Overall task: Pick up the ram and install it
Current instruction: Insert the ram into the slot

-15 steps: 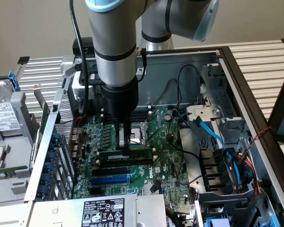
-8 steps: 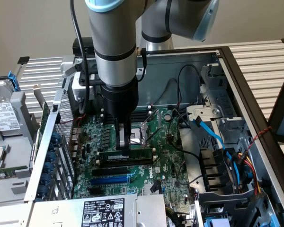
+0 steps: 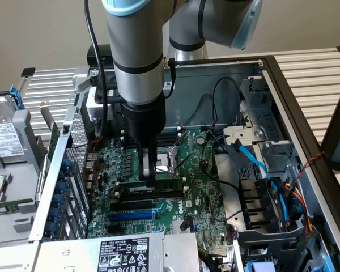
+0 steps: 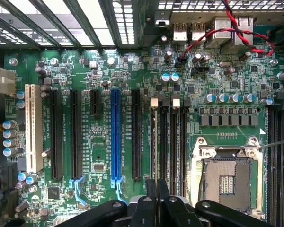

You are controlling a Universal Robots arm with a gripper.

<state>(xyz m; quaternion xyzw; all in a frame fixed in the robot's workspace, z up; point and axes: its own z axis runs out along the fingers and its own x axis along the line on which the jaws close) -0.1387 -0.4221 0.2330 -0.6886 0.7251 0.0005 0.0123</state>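
Note:
The ram (image 3: 165, 185), a long thin green stick with dark chips, stands on edge in the first black slot of the green motherboard (image 3: 198, 187) inside the open computer case. My gripper (image 3: 150, 174) comes straight down onto the middle of its top edge, fingers shut on the stick. In the wrist view the ram (image 4: 154, 142) appears edge-on as a thin line along a slot with white end clips. There the black fingers (image 4: 149, 205) sit pressed close together around the ram.
An empty black slot (image 3: 147, 203) and the blue expansion slot (image 3: 130, 215) lie just in front of the ram. The CPU socket (image 3: 173, 156) is beside the gripper. Blue and black cables (image 3: 255, 161) crowd the exterior view's right. The power supply (image 3: 124, 252) and metal case walls (image 3: 56, 187) enclose the board.

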